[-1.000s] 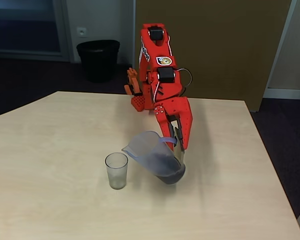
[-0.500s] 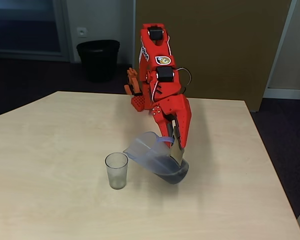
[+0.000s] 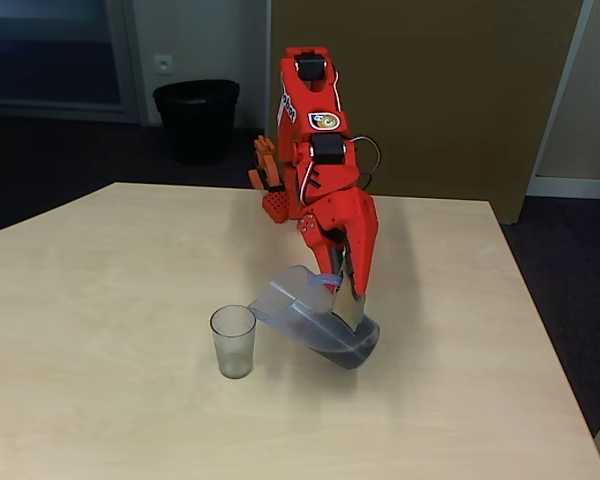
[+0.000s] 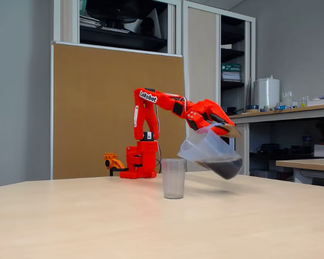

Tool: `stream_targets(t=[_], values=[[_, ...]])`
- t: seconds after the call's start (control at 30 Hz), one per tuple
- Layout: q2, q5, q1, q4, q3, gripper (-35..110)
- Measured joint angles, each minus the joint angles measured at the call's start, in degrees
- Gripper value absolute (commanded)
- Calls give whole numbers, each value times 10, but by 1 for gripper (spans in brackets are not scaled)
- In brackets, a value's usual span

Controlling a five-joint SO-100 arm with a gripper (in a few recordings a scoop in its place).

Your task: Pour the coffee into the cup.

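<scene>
Gripper [image 3: 345,290] clamped on the jug [image 3: 315,318] handle — jug off the table [image 3: 100,300], tipped spout-down toward the cup [image 3: 233,341]. Coffee [image 4: 227,168] pooled at the jug's low end. Cup upright just beside the spout, looks empty.

arm [image 3: 320,170] red | coffee [image 4: 227,167] near-black | cup [image 3: 233,341] clear grey | table [image 3: 100,300] pale wood
</scene>
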Motion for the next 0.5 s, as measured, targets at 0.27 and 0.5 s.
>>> stream_targets(t=[0.27,0.5], values=[[-8,-10,12,0,-38,0],[-29,-1,20,4,-64,0]])
